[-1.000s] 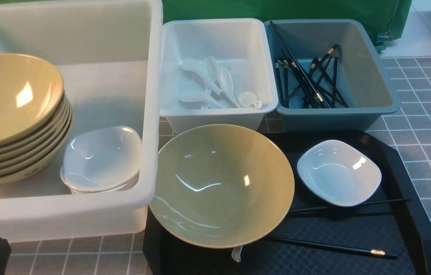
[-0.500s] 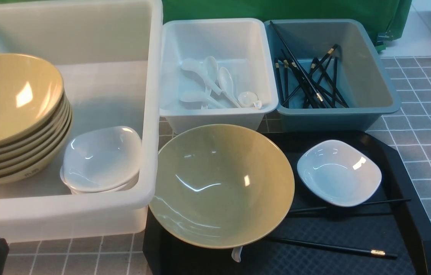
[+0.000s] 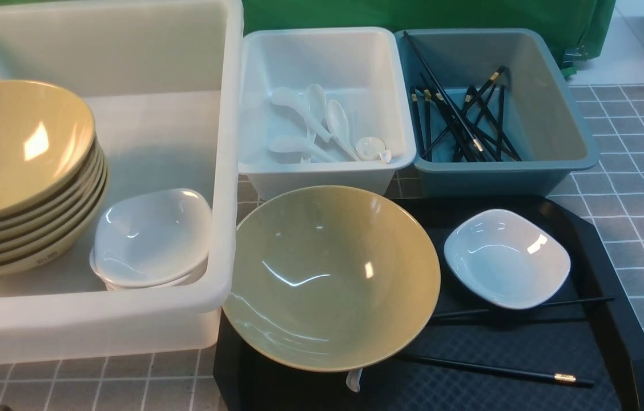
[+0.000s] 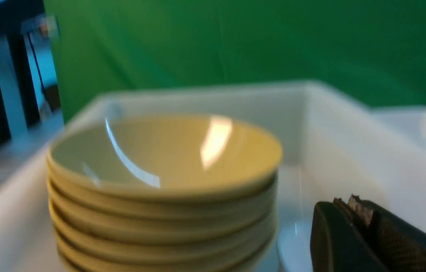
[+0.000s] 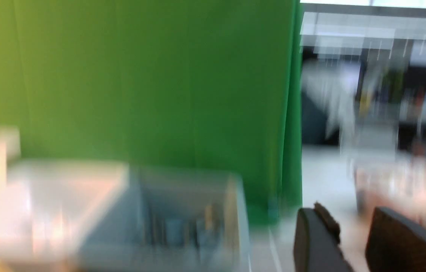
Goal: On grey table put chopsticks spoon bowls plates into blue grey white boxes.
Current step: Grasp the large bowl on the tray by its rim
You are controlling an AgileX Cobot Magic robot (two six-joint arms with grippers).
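"What's obscured?" "Front view: I've got one spoon (image 3: 354,381) handle poking out from under the tan bowl (image 3: 331,279), rest hidden. White dish (image 3: 506,258) covers part of a chopstick (image 3: 579,301), all on the black tray (image 3: 504,342), cut off below."

"Claws?" "My left (image 4: 349,202) is pressed together, right (image 5: 349,215) spread, nothing between its tips. Both wrist views blurry."

"Writing?" "Small mark on the bowl stack (image 3: 31,228) in the big tub (image 3: 156,308); can't read it."
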